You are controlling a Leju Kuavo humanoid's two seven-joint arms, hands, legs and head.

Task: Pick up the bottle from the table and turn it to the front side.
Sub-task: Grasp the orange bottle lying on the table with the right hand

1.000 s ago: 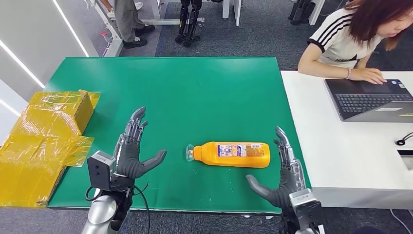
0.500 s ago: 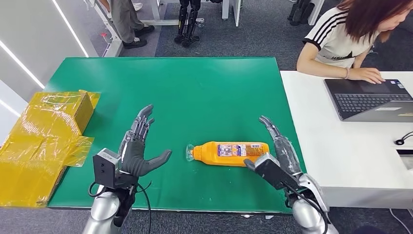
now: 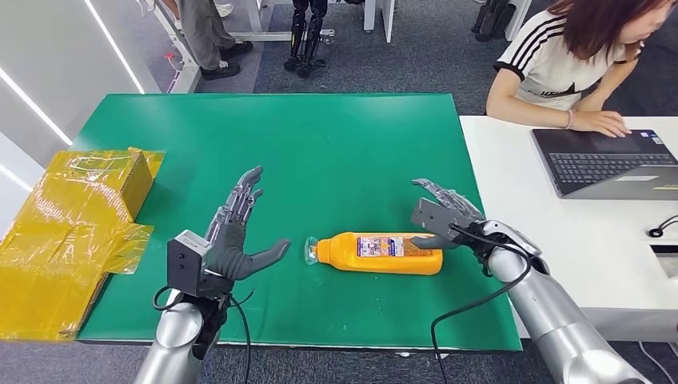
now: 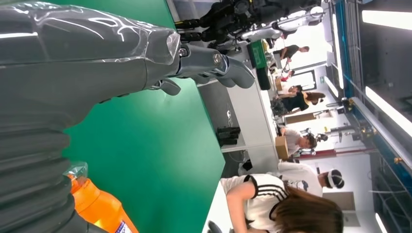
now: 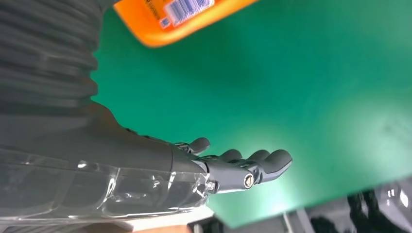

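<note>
An orange bottle (image 3: 377, 253) lies on its side on the green table (image 3: 320, 152), toward the table's six o'clock edge, its clear cap pointing to nine o'clock and its base to three o'clock, with a printed label and barcode facing up. The right hand (image 3: 442, 218) hovers at the bottle's base end, on its three o'clock side, fingers (image 3: 438, 190) spread and released over the far side of the bottle while the thumb reaches over the base end; whether it touches the bottle I cannot tell. The right wrist view shows those fingers (image 5: 252, 167) apart and grasping nothing, the bottle's orange base (image 5: 175, 17) near the wrist. The left hand (image 3: 230, 240) hangs at nine o'clock of the cap, near it but apart, palm turned toward the bottle, fingers extended and released, holding nothing. A yellow-wrapped cardboard box (image 3: 76, 232) sits at the table's nine o'clock edge. At three o'clock a white table (image 3: 560, 240) carries a laptop (image 3: 608, 164), where a seated person (image 3: 580, 68) rests a hand on the keyboard.
</note>
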